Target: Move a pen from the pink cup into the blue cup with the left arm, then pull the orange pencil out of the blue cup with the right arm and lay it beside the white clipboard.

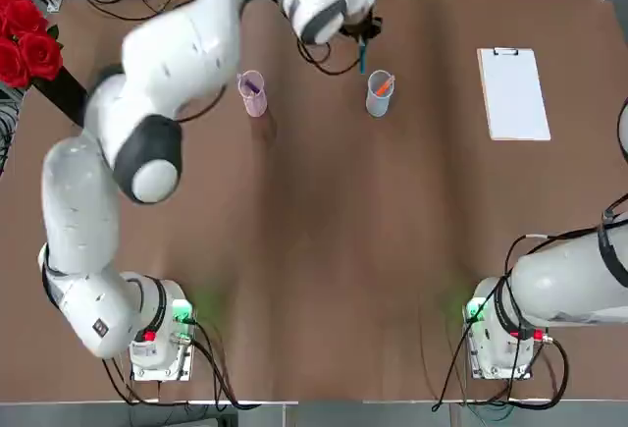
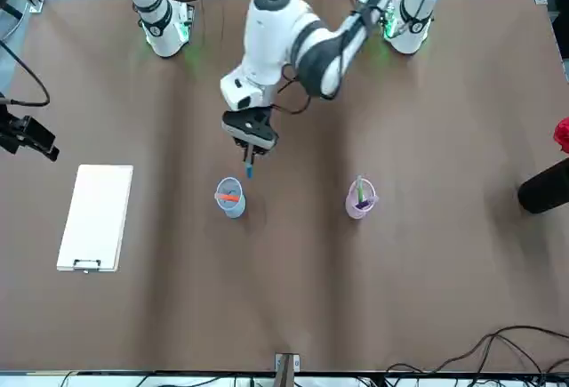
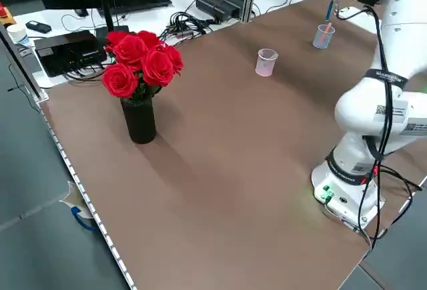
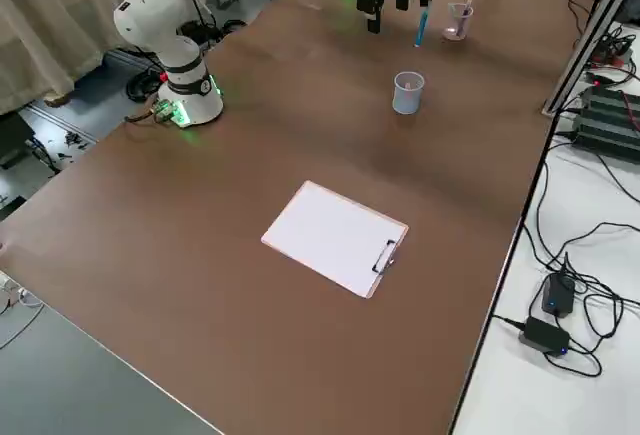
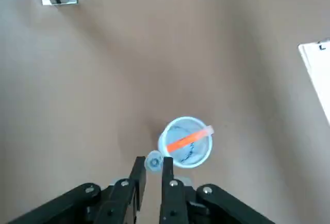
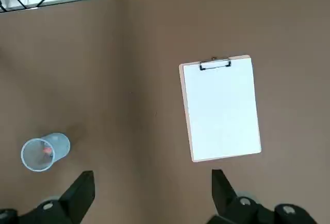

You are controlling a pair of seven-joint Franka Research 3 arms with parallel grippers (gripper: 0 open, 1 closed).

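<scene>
End effector of the left arm (image 2: pixel 250 144) is held clamped on the blue pen (image 2: pixel 249 170), hung upright just beside the blue cup (image 2: pixel 229 197) holding the orange pencil (image 2: pixel 230 197), presumably for lowering inside, while the right end effector (image 6: pixel 149 193) is parked open.

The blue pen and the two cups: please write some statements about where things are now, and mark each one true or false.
1. The left gripper holds the blue pen in the air near the blue cup. True.
2. The orange pencil lies beside the white clipboard. False: it is in the blue cup.
3. The pink cup is empty. False: a purple pen stands in it.
4. The right gripper is open and empty. True.
</scene>
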